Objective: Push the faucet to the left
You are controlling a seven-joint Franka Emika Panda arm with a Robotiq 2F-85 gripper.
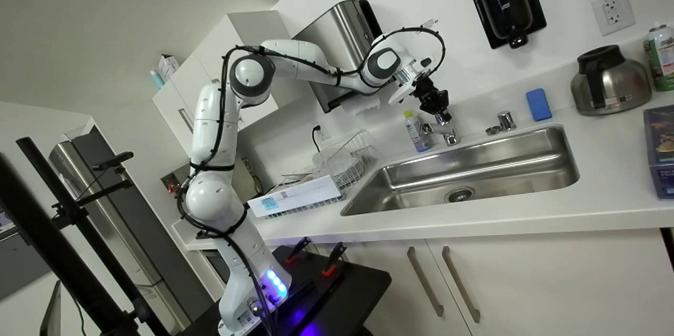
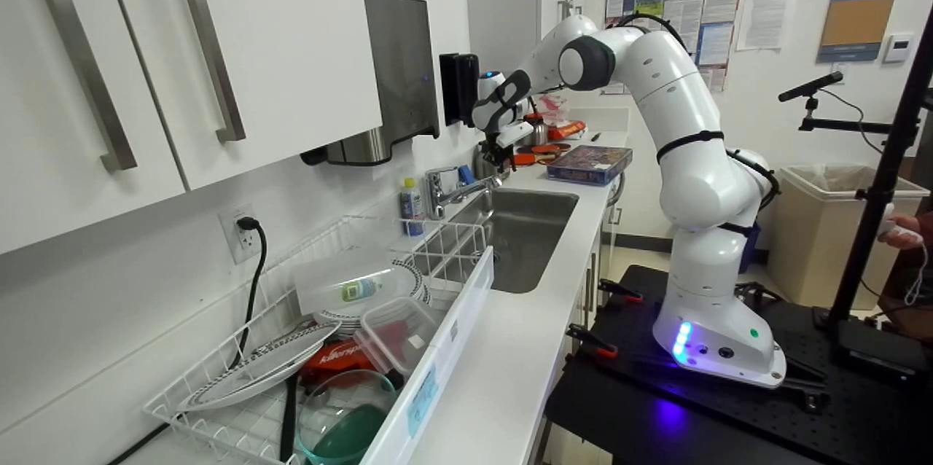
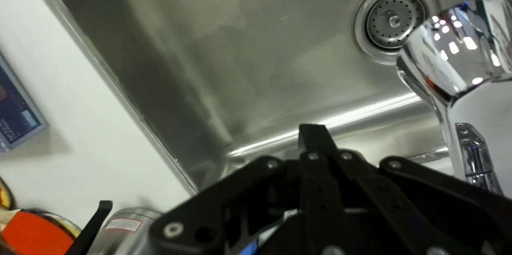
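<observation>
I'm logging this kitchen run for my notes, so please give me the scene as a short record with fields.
Task object: chrome faucet, at the back edge of the steel sink
Tool: gripper, shut, beside the faucet in the wrist view
Contact: none visible in the wrist view
Drain: strainer in place
Next to faucet: yellow-capped bottle, upright
Also on counter: blue block, steel carafe

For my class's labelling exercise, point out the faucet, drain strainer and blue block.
Faucet [image 2: 466, 193], in an exterior view: its spout.
Drain strainer [image 3: 394, 21], in the wrist view: its central knob.
Blue block [image 1: 538, 105], in an exterior view: its broad face.
</observation>
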